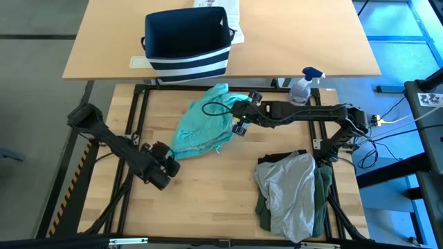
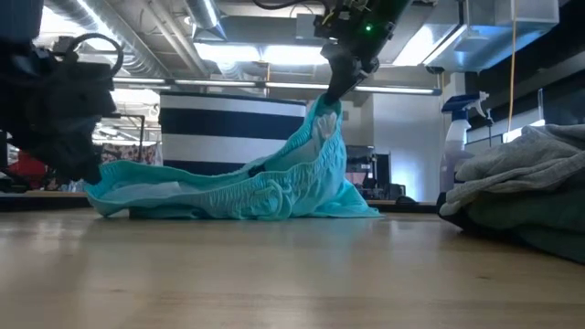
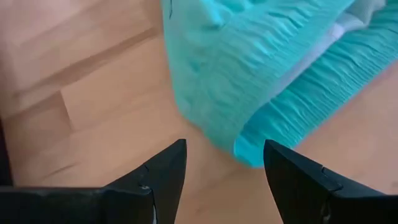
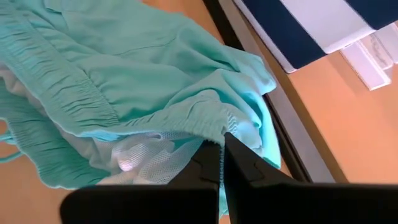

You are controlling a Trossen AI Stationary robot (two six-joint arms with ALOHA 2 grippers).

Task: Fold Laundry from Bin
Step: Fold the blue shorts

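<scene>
From above, the teal shorts [image 1: 202,123] look like a flat heap near the table's [image 1: 208,200] far edge, but the low view shows one corner pulled up into a peak. The right gripper [image 2: 331,94] has that corner pinched tight, fingers fully closed on the waistband, its arm stretched long across the table. The left gripper [image 1: 167,168] sits low just beside the shorts' near edge, fingers spread with nothing between them. The bin [image 1: 186,43] stands on the other table behind, only a small gap away. The folded pile [image 1: 294,190] sits at the near right; lots of bare wood in the near left half.
</scene>
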